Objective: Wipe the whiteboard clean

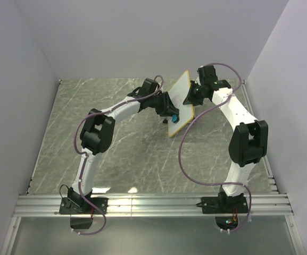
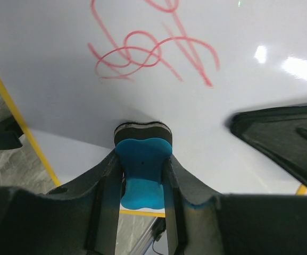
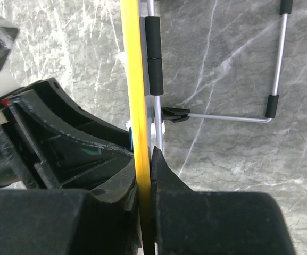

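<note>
Two robot arms meet over one whiteboard at the middle of the far half of a grey marbled tabletop. We count one board, one eraser and one wire stand on the back of the board.

The whiteboard has a white face and a yellow rim. From above it stands on edge, slanting from far to near between the two wrists. We cannot tell whether its lower corner touches the tabletop.

The left arm rises from its base at the near edge, bends at an elbow on the left, and stretches its forearm right and away to the face of the board. The left gripper is clamped on the blue, bone-shaped eraser, one finger on each side of its narrow waist. The dark pad of the eraser lies against the white face, near the lower rim.

The right arm climbs from its base at the near right, folds at an elbow by the right wall, and reaches left to the other side of the board. The right gripper is closed on the yellow rim, one finger on each face of the board. Just beside that rim the silver rods of the stand, with black sleeves, hang over the marble.

One red scribble of loops and slanted strokes sits on the face beyond the eraser and apart from it. We cannot read it as letters.

One purple cable runs along each arm.
</note>
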Robot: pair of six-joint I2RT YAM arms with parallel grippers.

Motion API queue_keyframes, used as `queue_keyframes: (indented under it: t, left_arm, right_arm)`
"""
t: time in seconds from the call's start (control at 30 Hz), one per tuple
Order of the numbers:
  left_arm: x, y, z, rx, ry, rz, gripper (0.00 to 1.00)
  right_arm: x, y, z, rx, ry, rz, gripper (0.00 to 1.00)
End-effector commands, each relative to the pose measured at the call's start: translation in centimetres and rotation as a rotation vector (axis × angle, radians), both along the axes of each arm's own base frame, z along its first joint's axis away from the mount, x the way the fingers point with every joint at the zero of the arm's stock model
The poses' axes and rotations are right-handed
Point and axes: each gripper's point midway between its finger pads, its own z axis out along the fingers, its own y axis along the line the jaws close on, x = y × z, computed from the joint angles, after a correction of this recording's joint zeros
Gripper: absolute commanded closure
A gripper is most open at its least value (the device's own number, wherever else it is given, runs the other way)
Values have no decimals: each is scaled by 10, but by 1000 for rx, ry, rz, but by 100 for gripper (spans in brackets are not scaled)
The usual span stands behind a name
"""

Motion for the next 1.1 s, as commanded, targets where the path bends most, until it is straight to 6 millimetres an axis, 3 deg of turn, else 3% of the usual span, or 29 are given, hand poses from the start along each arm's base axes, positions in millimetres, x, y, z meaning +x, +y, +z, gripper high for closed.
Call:
queue_keyframes:
  t: [0.0, 0.3, 0.43, 0.53, 0.87, 0.93, 1.07]
  left_arm:
    - [-48, -22, -72, 80, 116, -114, 100]
    - [-57, -7, -112, 192, 186, -113, 100]
    - [-51, -4, -114, 215, 164, -108, 100]
    - [-31, -9, -89, 197, 96, -85, 100]
    - [37, -34, 20, -81, -68, -52, 100]
    - [45, -33, 37, -141, -79, -52, 100]
    - [40, -32, 80, -231, -150, -110, 100]
  right_arm:
    - [-17, 41, 22, 186, 52, 39, 100]
    - [-14, 41, 23, 192, 47, 33, 100]
    - [-14, 43, 25, 199, 44, 39, 100]
    - [-16, 44, 23, 204, 51, 45, 100]
    - [-37, 48, 9, 239, 102, 68, 100]
    - [-43, 50, 12, 253, 99, 80, 100]
    - [-57, 57, 10, 285, 107, 116, 100]
